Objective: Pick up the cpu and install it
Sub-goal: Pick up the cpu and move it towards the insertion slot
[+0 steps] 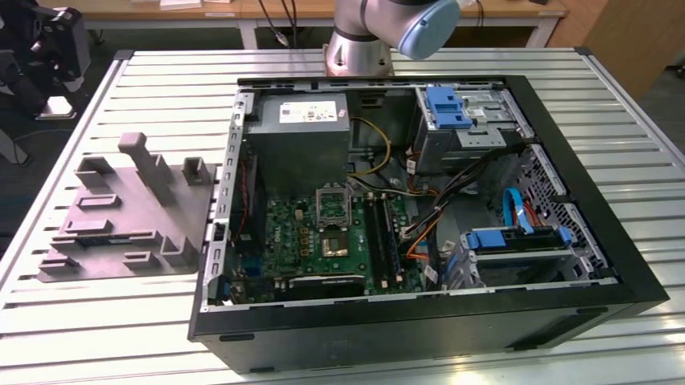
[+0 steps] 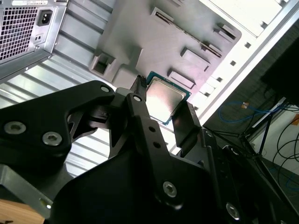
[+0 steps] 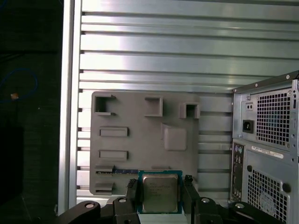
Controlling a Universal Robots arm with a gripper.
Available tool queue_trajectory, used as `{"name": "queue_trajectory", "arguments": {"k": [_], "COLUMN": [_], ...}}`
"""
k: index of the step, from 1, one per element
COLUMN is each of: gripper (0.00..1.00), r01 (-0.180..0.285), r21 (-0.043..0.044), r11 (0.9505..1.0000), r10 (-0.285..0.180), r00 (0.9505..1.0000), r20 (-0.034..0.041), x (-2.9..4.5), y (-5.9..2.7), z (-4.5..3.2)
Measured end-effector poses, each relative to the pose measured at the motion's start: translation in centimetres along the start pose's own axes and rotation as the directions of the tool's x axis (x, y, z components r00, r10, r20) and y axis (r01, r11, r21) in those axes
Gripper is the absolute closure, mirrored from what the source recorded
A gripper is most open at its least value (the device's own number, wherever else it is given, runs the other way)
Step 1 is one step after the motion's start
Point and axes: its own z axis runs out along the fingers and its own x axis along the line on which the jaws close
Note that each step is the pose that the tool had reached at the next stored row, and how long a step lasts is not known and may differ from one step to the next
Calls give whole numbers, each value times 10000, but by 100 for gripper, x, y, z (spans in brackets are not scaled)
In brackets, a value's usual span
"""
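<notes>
Claw [image 3: 160, 186] pinching cpu [image 3: 160, 193] by 2 opposite edges, held well above grey tray [image 3: 140, 121] on counter [image 3: 187, 46]. Pick looks done. Install not done: socket [image 1: 332, 200] in pc case [image 1: 428, 321] looks unfilled.

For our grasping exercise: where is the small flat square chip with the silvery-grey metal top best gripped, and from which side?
Pinch the flat square silvery-grey chip by two opposite thin edges, approaching square to its broad face: it is thin and flat, so only its edges offer purchase.
</notes>
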Motion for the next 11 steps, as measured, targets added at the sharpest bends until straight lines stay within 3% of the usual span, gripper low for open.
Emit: {"name": "queue_trajectory", "arguments": {"k": [11], "gripper": [53], "r01": [0], "r21": [0], "r11": [10000], "r10": [0], "r00": [10000], "r20": [-1], "x": [-50], "y": [-1], "z": [1]}}
